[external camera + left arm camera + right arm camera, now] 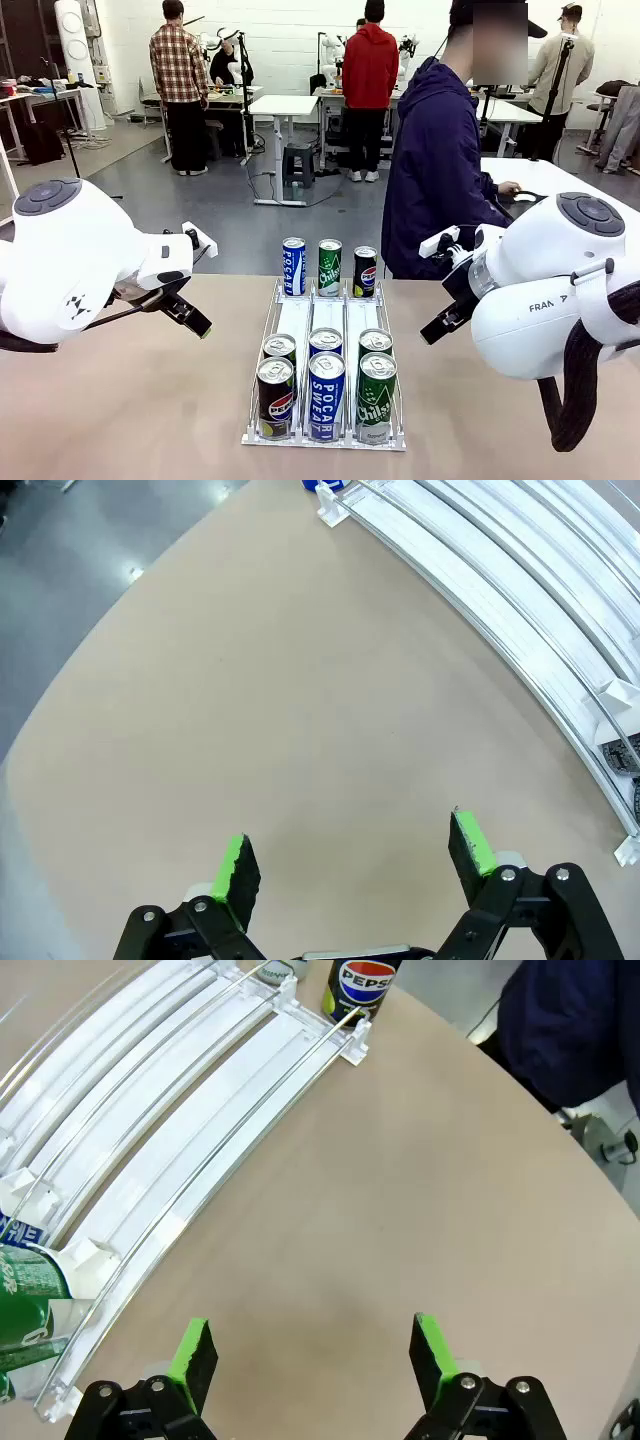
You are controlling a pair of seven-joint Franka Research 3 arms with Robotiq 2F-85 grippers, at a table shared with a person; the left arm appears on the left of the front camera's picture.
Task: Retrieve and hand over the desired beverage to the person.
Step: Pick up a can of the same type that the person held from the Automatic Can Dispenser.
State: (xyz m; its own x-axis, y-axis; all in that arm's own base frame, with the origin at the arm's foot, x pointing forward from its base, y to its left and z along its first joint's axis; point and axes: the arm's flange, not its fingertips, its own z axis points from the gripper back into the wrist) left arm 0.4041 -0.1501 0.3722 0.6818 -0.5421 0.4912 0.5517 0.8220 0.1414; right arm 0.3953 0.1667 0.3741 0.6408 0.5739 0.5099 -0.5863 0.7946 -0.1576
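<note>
1. The table (120,400) top is matt beige and smooth.
2. The rack (297,322) at its middle is glossy white plastic, with thin bright metal wires along the lanes.
3. The cans (327,392) at the rack's 6 and 12 o'clock ends are glossy printed metal.
4. The left arm (70,250) at 9 o'clock and the right arm (540,300) at 3 o'clock have smooth white plastic shells.
5. The left gripper (348,830) and the right gripper (308,1325) are matt black, with matt green pads (232,865).
6. The person (440,130) at 1 o'clock wears a jacket (425,190) of matt dark cloth.
</note>
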